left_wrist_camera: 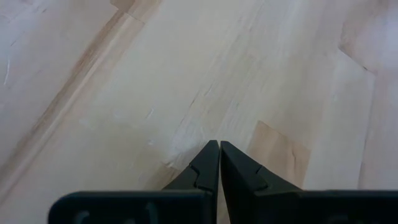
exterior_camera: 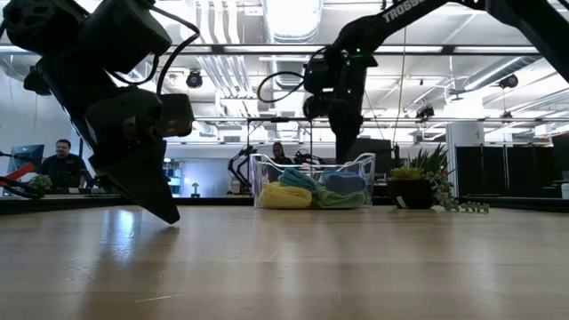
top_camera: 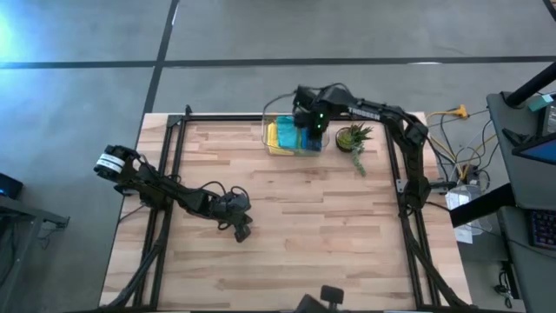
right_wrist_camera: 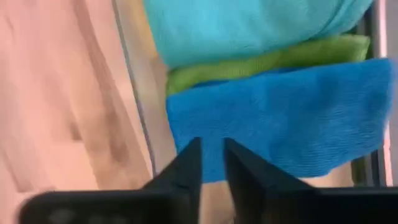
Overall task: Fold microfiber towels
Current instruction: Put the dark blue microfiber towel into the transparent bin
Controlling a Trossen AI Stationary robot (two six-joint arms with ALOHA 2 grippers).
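The towels (top_camera: pixel 285 136) sit bunched in a clear bin (exterior_camera: pixel 267 169) at the table's (top_camera: pixel 304 252) far edge. The right gripper (right_wrist_camera: pixel 211 155) hangs over the bin above the blue towel (right_wrist_camera: pixel 286 118), its fingers a narrow gap apart and holding nothing. The left gripper (left_wrist_camera: pixel 219 152) is pressed together, tip down near the table's middle.

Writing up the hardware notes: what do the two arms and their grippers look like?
Both arms are dark, jointed, with black cables looped along them. The left arm has a white band near its base. The right arm shows a green light at the wrist and white lettering. Each gripper has two black, tapered, wedge-shaped fingers.
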